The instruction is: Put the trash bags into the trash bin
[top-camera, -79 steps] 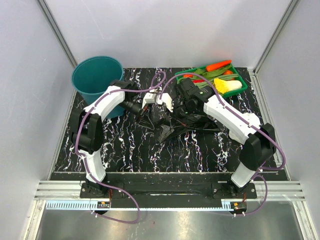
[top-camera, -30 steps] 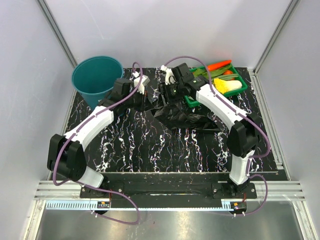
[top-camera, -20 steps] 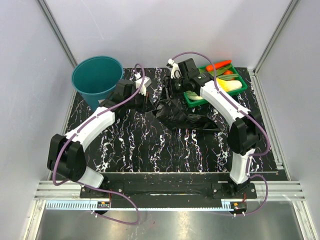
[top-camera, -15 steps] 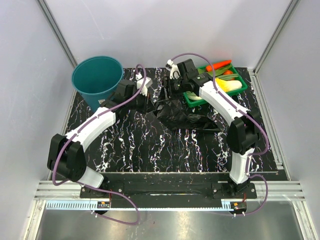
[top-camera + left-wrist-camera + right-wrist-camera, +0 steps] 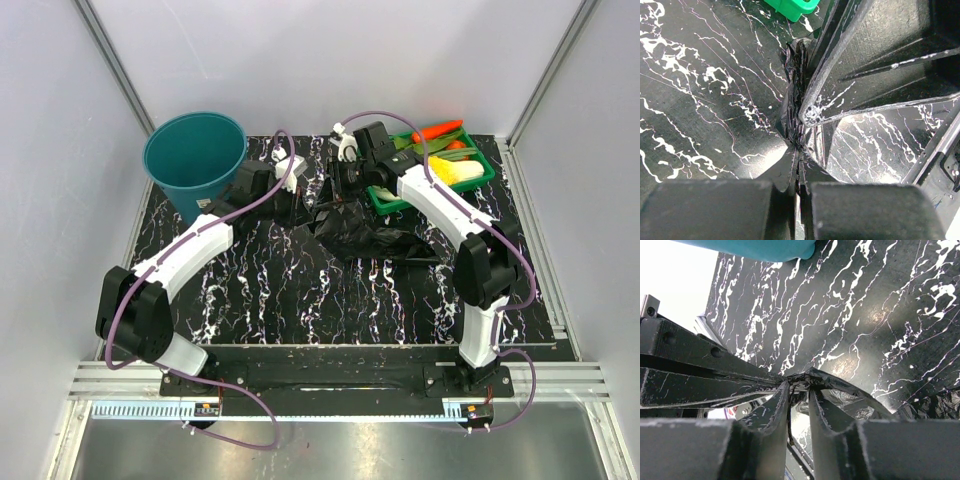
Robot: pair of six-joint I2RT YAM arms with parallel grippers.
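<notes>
— As the left wrist view has it, the left claw is pinched tight on a fold of the trash bags, with black film bunched between its fingers!
— And the right claw?
— Almost the same story: still closing on a thin edge of that film, tip to tip with the left one.
— Where is all this from the trash bin?
— Just to its right, above the desk. The rest of the bags slump on the desk farther from the bin, and past them sits the green tray of vegetables.
</notes>
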